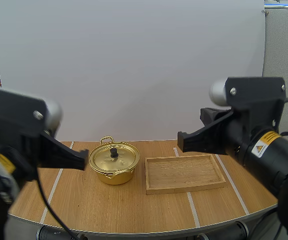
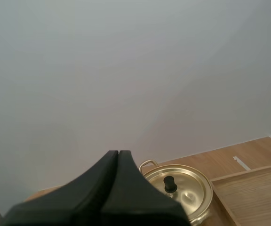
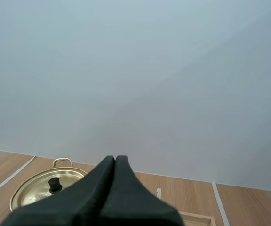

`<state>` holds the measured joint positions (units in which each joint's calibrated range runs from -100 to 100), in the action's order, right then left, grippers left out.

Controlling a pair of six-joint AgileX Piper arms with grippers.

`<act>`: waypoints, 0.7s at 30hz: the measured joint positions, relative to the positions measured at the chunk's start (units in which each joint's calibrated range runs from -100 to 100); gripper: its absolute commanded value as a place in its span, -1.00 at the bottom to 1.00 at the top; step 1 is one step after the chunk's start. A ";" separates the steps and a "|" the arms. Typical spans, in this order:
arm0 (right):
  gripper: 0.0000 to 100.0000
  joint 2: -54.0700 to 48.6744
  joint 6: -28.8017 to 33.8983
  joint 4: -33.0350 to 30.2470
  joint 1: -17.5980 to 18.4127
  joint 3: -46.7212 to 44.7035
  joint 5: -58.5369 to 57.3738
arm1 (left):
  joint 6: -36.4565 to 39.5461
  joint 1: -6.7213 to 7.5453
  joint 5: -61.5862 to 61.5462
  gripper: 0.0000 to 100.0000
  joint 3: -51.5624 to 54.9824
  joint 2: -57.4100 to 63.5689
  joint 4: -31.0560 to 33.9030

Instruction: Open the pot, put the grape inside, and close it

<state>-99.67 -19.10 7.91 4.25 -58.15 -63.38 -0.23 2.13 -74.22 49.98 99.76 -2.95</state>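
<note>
Both arms hang nearest the camera, raised above the table (image 1: 134, 210). The left gripper (image 1: 85, 159) points in from the left, its tip near the pot's rim. The right gripper's tip shows above the middle of the far edge of the wooden tray (image 1: 149, 176). Each wrist view shows its own fingers pressed together as one dark wedge with nothing between them, for the left gripper (image 2: 118, 153) and the right gripper (image 3: 115, 158) alike.

Next in size, the tray lies right of centre, its floor bare wood. The gold pot (image 1: 114, 176) stands just beside the tray's left wall, apart from it, toward the back of the table. Its lid (image 1: 121, 159) sits flat, with the small black knob (image 1: 113, 152) upright at its middle.

As far as I can judge, nothing of the task is done. The lid is still on, so lifting it, putting the grape inside and closing are all left.

For room, the front half of the table is open wood up to its curved edge. The gap between pot and tray is narrow, so a lifted lid would find more free space toward the front or on the tray. A white board (image 1: 134, 70) rises close behind the pot, leaving little room there.
</note>
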 measured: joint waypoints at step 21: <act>-1.00 0.11 0.00 -3.62 0.00 -34.71 43.87 | 3.35 -0.73 59.90 -1.00 43.82 -0.02 3.68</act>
<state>-99.56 -19.10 4.28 4.25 -92.86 -19.51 3.12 1.41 -14.32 93.80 99.75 0.73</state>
